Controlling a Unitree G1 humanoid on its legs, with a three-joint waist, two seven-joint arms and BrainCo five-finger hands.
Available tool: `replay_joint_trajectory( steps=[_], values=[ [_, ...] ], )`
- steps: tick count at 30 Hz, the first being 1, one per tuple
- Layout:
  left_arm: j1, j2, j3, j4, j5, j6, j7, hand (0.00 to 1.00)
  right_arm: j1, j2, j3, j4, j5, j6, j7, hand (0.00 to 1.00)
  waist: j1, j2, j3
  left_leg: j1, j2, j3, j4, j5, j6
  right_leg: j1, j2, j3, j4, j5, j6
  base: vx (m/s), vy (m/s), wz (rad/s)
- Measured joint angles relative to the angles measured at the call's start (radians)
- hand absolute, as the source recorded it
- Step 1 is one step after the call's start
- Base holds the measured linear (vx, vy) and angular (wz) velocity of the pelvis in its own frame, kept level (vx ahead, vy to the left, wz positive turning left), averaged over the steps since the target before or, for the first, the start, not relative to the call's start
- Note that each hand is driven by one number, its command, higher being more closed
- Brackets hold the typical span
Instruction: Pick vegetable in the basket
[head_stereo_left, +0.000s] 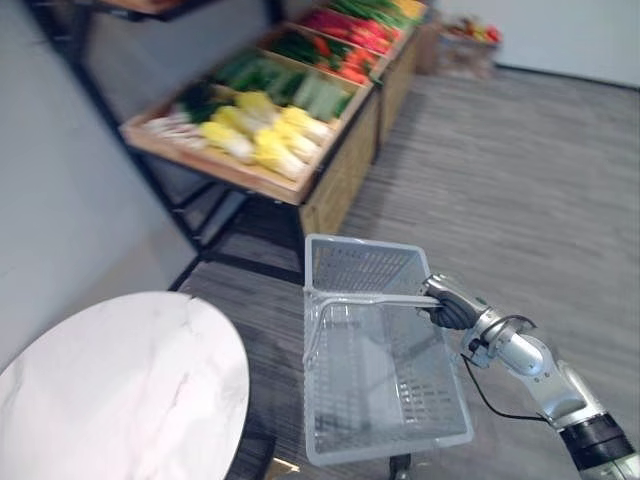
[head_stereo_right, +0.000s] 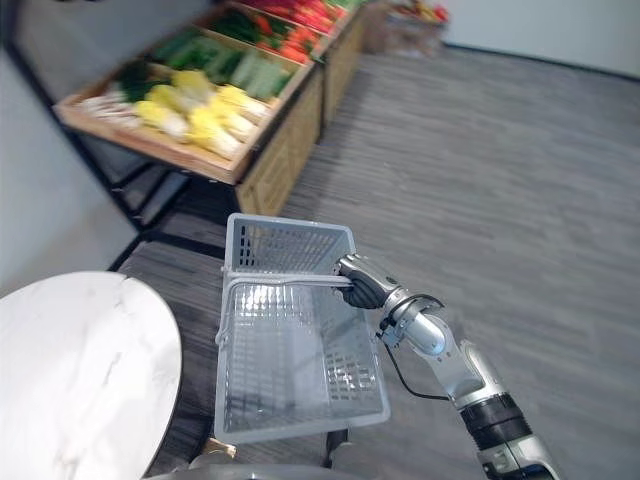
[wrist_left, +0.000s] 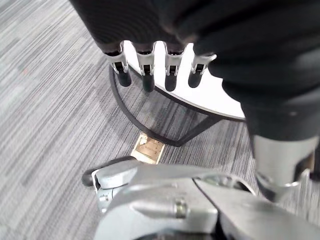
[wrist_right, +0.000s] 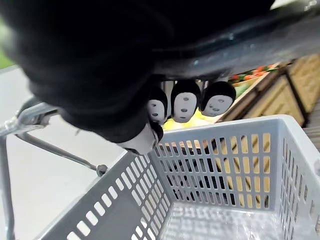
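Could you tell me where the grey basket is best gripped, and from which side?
By its handle, from above: the bar stands raised clear of the rim and spans the basket, with room beneath. The right hand is curled round its right end.

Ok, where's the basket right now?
In the left eye view the basket hangs low centre from the right hand, which grips its handle, just right of the round white table and short of the vegetable stand.
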Motion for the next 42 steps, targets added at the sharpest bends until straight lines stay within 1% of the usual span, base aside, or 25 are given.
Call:
replay_joint_trajectory(
  steps=[1,2,3,5,6,8,10,11,12,14,18,19,22,25,26,30,33,35,36,37,38,39,40,41,42],
  values=[
    [-0.001,0.001,-0.022,-0.005,-0.032,0.010,-0.001,0.00,0.020,-0.001,-0.001,0.000,-0.001,0.020,-0.001,1.00,-0.004,0.005,-0.001,0.002,-0.018,-0.043,-0.063,0.002,-0.002,-0.013,0.011,0.040,0.000,0.014,0.017,-0.03,0.122,-1.24],
    [-0.001,0.001,-0.032,-0.010,-0.046,0.013,-0.001,0.00,0.028,-0.002,-0.001,0.001,-0.002,0.029,-0.001,1.00,-0.008,0.015,-0.002,0.006,-0.018,-0.054,-0.090,0.010,-0.008,-0.014,0.020,0.054,-0.001,0.020,0.026,-0.06,0.145,-1.13],
    [-0.003,0.007,-0.045,-0.013,-0.061,0.023,-0.003,0.00,0.052,0.006,-0.002,0.002,-0.007,0.042,-0.001,1.00,-0.013,0.013,0.002,0.029,-0.015,-0.032,-0.115,-0.005,-0.010,-0.016,0.034,0.095,-0.007,0.027,0.034,-0.03,0.202,-0.93],
    [-0.009,0.022,-0.052,-0.020,-0.065,0.034,-0.001,0.00,0.106,0.016,-0.003,-0.008,-0.012,0.053,-0.003,1.00,-0.025,0.000,-0.003,0.033,-0.029,0.017,-0.121,-0.013,0.000,-0.013,0.014,0.094,-0.036,0.032,0.042,0.00,0.177,-0.70],
    [-0.017,0.031,-0.060,-0.022,-0.065,0.038,-0.001,0.00,0.138,0.018,-0.012,-0.015,-0.012,0.054,-0.008,1.00,-0.026,-0.005,-0.006,0.039,-0.038,0.047,-0.121,-0.021,0.010,-0.015,0.001,0.083,-0.045,0.037,0.049,0.03,0.135,-0.57],
    [-0.034,0.044,-0.074,-0.023,-0.064,0.037,-0.002,0.00,0.193,0.030,-0.049,-0.031,-0.013,0.058,-0.021,1.00,-0.027,-0.003,-0.006,0.059,-0.057,0.070,-0.134,-0.023,0.015,-0.016,-0.017,0.074,-0.053,0.062,0.064,0.06,0.154,-0.42],
    [-0.047,0.042,-0.089,-0.031,-0.062,0.034,-0.002,0.00,0.239,0.038,-0.090,-0.035,-0.013,0.067,-0.042,1.00,-0.031,0.009,-0.009,0.068,-0.063,0.085,-0.142,-0.024,0.014,-0.028,-0.014,0.080,-0.047,0.070,0.076,0.07,0.054,-0.19],
    [-0.054,0.038,-0.093,-0.032,-0.060,0.027,-0.003,0.00,0.266,0.043,-0.116,-0.035,-0.013,0.067,-0.061,1.00,-0.041,0.023,-0.010,0.065,-0.062,0.088,-0.146,-0.024,0.014,-0.045,-0.013,0.081,-0.034,0.073,0.078,0.06,0.014,-0.19],
    [-0.056,0.039,-0.099,-0.032,-0.060,0.021,-0.003,0.00,0.283,0.042,-0.127,-0.032,-0.013,0.069,-0.080,1.00,-0.050,0.036,-0.009,0.066,-0.060,0.088,-0.150,-0.024,0.014,-0.053,-0.010,0.079,-0.023,0.072,0.077,0.07,-0.002,-0.22],
    [-0.058,0.039,-0.101,-0.034,-0.060,0.008,-0.003,0.00,0.295,0.043,-0.138,-0.028,-0.013,0.069,-0.105,1.00,-0.054,0.042,-0.010,0.069,-0.059,0.087,-0.150,-0.024,0.014,-0.063,-0.004,0.081,-0.016,0.072,0.077,0.03,-0.019,-0.24],
    [-0.085,0.039,-0.137,-0.066,-0.063,-0.009,-0.013,0.00,0.338,0.044,-0.199,0.002,-0.022,0.070,-0.132,1.00,-0.060,0.031,-0.010,0.086,-0.059,0.084,-0.151,-0.026,0.012,-0.050,0.001,0.086,-0.015,0.071,0.076,-0.03,-0.021,-0.06],
    [-0.085,0.039,-0.139,-0.077,-0.063,-0.014,-0.021,0.00,0.346,0.044,-0.206,0.002,-0.030,0.071,-0.134,1.00,-0.069,0.023,-0.012,0.088,-0.058,0.081,-0.150,-0.028,0.009,-0.046,-0.001,0.084,-0.017,0.068,0.073,-0.07,-0.021,0.00],
    [-0.083,0.046,-0.139,-0.079,-0.062,-0.014,-0.036,0.00,0.357,0.052,-0.210,0.002,-0.032,0.070,-0.134,1.00,-0.077,0.007,-0.018,0.086,-0.056,0.083,-0.142,-0.034,0.000,-0.042,-0.004,0.074,-0.030,0.057,0.067,-0.08,-0.036,-0.05],
    [-0.084,0.047,-0.141,-0.080,-0.056,-0.014,-0.047,0.00,0.364,0.071,-0.232,0.001,-0.033,0.067,-0.133,1.00,-0.077,0.007,-0.019,0.083,-0.049,0.082,-0.133,-0.042,-0.007,-0.031,-0.002,0.064,-0.036,0.058,0.068,-0.06,-0.037,-0.02],
    [-0.083,0.048,-0.149,-0.080,-0.053,-0.014,-0.048,0.00,0.369,0.075,-0.242,0.001,-0.032,0.067,-0.133,1.00,-0.077,0.009,-0.021,0.083,-0.046,0.079,-0.133,-0.046,-0.014,-0.029,-0.001,0.061,-0.037,0.058,0.068,-0.02,-0.022,0.04],
    [-0.083,0.051,-0.161,-0.083,-0.049,-0.006,-0.047,0.00,0.369,0.084,-0.249,0.001,-0.032,0.067,-0.134,1.00,-0.077,0.014,-0.022,0.074,-0.040,0.071,-0.132,-0.045,-0.012,-0.035,0.003,0.049,-0.037,0.058,0.067,0.01,-0.024,0.05],
    [-0.082,0.051,-0.160,-0.082,-0.043,0.008,-0.045,0.00,0.368,0.085,-0.257,0.001,-0.032,0.067,-0.135,1.00,-0.077,0.028,-0.018,0.068,-0.030,0.064,-0.126,-0.045,-0.012,-0.048,0.012,0.037,-0.020,0.058,0.058,0.07,-0.012,0.07],
    [-0.073,0.054,-0.152,-0.081,-0.043,0.010,-0.037,0.00,0.366,0.086,-0.265,0.001,-0.032,0.067,-0.134,1.00,-0.075,0.037,-0.013,0.069,-0.013,0.058,-0.101,-0.047,-0.011,-0.056,0.023,0.031,0.025,0.024,0.051,0.09,-0.023,0.04],
    [-0.066,0.056,-0.138,-0.079,-0.039,0.011,-0.027,0.00,0.362,0.091,-0.265,0.001,-0.032,0.067,-0.134,1.00,-0.072,0.032,-0.010,0.047,-0.007,0.056,-0.026,-0.046,-0.010,-0.068,0.026,0.034,0.073,-0.019,0.042,0.07,-0.073,-0.03],
    [-0.053,0.054,-0.126,-0.078,-0.010,0.010,-0.023,0.00,0.361,0.093,-0.266,0.000,-0.032,0.065,-0.133,1.00,-0.071,0.031,-0.006,-0.005,0.017,0.052,0.116,-0.045,-0.008,-0.068,0.023,0.035,0.107,-0.049,0.037,0.06,-0.091,-0.05],
    [-0.045,0.053,-0.126,-0.078,-0.002,0.009,-0.023,0.00,0.358,0.092,-0.267,0.001,-0.032,0.064,-0.133,1.00,-0.071,0.035,-0.003,-0.036,0.035,0.051,0.201,-0.037,0.004,-0.066,0.023,0.035,0.117,-0.062,0.033,0.04,-0.082,-0.10],
    [-0.029,0.048,-0.126,-0.078,-0.001,0.009,-0.023,0.00,0.355,0.092,-0.271,0.001,-0.032,0.063,-0.133,1.00,-0.073,0.048,0.004,-0.099,0.074,0.043,0.355,0.007,0.062,-0.055,0.029,0.036,0.130,-0.081,0.026,0.08,-0.080,-0.15],
    [-0.023,0.040,-0.114,-0.077,-0.002,0.007,-0.022,0.00,0.355,0.091,-0.279,0.001,-0.032,0.063,-0.132,1.00,-0.067,0.064,0.010,-0.146,0.099,0.008,0.464,0.078,0.068,-0.030,0.042,0.031,0.129,-0.088,0.015,0.12,-0.083,-0.12],
    [-0.025,0.041,-0.108,-0.074,-0.002,0.007,-0.022,0.00,0.350,0.090,-0.279,0.001,-0.032,0.063,-0.130,1.00,-0.056,0.070,0.015,-0.163,0.107,-0.011,0.498,0.119,0.069,-0.024,0.040,0.024,0.150,-0.097,0.000,0.19,-0.108,-0.03],
    [-0.024,0.042,-0.092,-0.068,-0.002,0.006,-0.023,0.00,0.350,0.091,-0.283,0.002,-0.033,0.063,-0.130,1.00,-0.051,0.060,0.024,-0.203,0.103,-0.033,0.579,0.224,0.068,-0.020,0.024,0.029,0.180,-0.128,-0.009,0.20,-0.085,0.02]
  ],
)
